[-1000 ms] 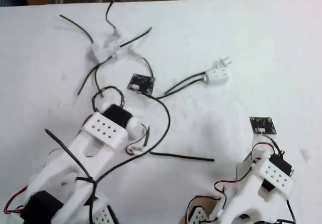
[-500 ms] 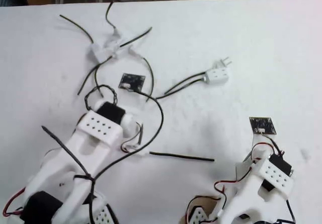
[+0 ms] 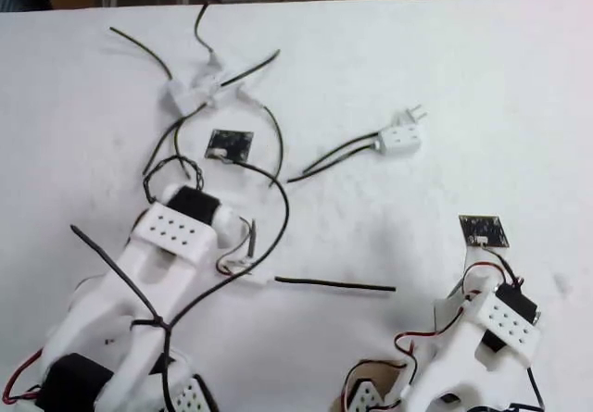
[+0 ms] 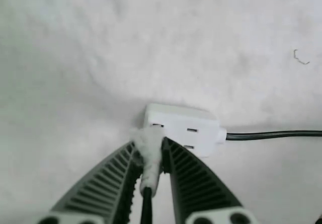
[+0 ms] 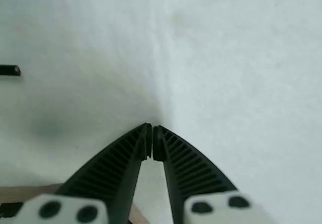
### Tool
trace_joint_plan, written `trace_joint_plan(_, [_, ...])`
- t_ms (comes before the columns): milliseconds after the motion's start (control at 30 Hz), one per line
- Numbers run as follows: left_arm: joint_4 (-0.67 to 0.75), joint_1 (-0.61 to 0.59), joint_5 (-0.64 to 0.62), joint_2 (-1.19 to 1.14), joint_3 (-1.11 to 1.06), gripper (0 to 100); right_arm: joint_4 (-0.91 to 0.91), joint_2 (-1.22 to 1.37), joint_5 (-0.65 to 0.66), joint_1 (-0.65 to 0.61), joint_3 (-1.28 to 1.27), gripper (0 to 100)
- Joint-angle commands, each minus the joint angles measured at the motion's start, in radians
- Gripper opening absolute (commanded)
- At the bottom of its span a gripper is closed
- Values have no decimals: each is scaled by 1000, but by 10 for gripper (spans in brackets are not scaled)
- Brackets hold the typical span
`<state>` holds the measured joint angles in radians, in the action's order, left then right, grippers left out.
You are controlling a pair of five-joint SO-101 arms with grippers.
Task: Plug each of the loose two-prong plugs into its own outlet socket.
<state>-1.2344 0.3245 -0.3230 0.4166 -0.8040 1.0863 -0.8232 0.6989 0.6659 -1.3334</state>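
White plug (image 4: pixel 149 159) pinched in left hand (image 4: pixel 150 144), against outlet socket (image 4: pixel 187 128).

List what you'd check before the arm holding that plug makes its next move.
1. Left gripper has a firm hold on the plug: ok, shut on it.
2. Plug is at the socket: ok, its tip is at the slotted face.
3. Prongs are seated in the slots: cannot tell, the plug's tip hides them.
4. Socket's cable is clear of the gripper: ok.
5. Right gripper is out of the way: ok, shut and empty over bare table.
6. Other loose plug is plugged in: not ok, prongs bare.
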Motion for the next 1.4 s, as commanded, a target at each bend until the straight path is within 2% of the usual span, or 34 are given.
trace_joint_plan(0, [17, -7, -2, -5, -5, 24, -8, -13, 8, 7, 5, 19])
trace_joint_plan(100, [20, -7, -3, -7, -6, 24, -8, -13, 8, 7, 5, 19])
trace_joint_plan(333, [138, -5, -2, -7, -87, 24, -8, -13, 8, 7, 5, 19])
trace_joint_plan(467, [133, -2, 0, -7, -91, 24, -8, -13, 8, 7, 5, 19])
trace_joint_plan(700, [129, 91, 48, -7, -91, 24, -8, -13, 8, 5, 5, 19])
trace_joint_plan(900, [129, 88, 51, -7, -94, 24, -8, -13, 8, 5, 5, 19])
trace_joint_plan(1067, [132, 88, 126, -8, -98, 26, -8, -13, 9, 5, 5, 22])
trace_joint_plan(1267, [68, 88, 259, 2, -89, 196, -13, -13, 9, 5, 5, 24])
trace_joint_plan(1367, [35, 87, 331, 2, -61, 216, -22, -13, 9, 5, 5, 24])
